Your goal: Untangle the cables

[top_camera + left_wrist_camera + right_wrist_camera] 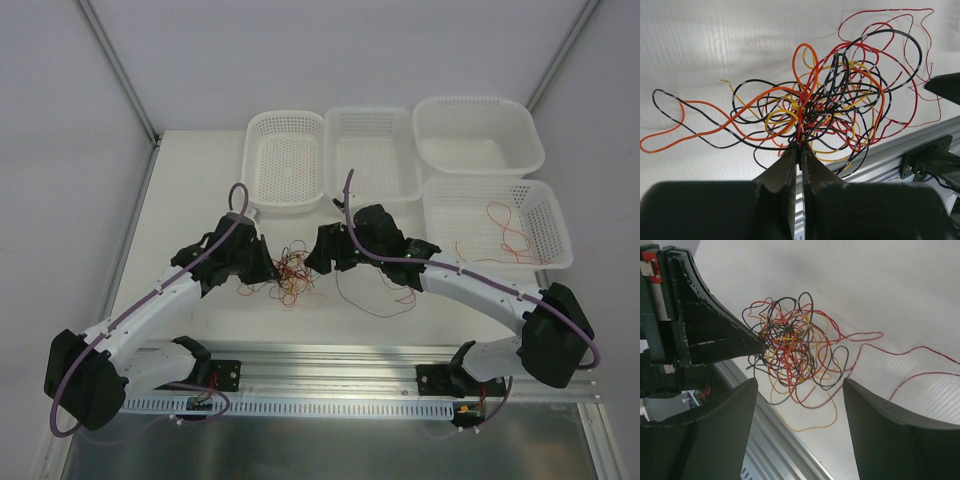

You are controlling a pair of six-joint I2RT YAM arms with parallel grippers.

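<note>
- The cables (290,272) lie as one knotted clump on the white surface (200,190), between the two arm heads.
- Just left of the clump, the left tool (799,149) is pinched together on a few strands at the knot's near edge.
- Just right of the clump, the right tool (799,387) stands wide apart and holds nothing, with the knot ahead of its gap.
- These wires look almost weightless, limp and springy. They will likely slide through a loose pinch, and a hard pull would tighten the knot.
- The best hold is probably a free outer loop, such as the orange loop (740,114) trailing away from the clump. Draw it out slowly while the other side stays anchored.
- A dark red strand (362,297) trails on the surface right of the clump.
- Far right of the clump, a red strand (505,232) lies in a basket (562,240).
</note>
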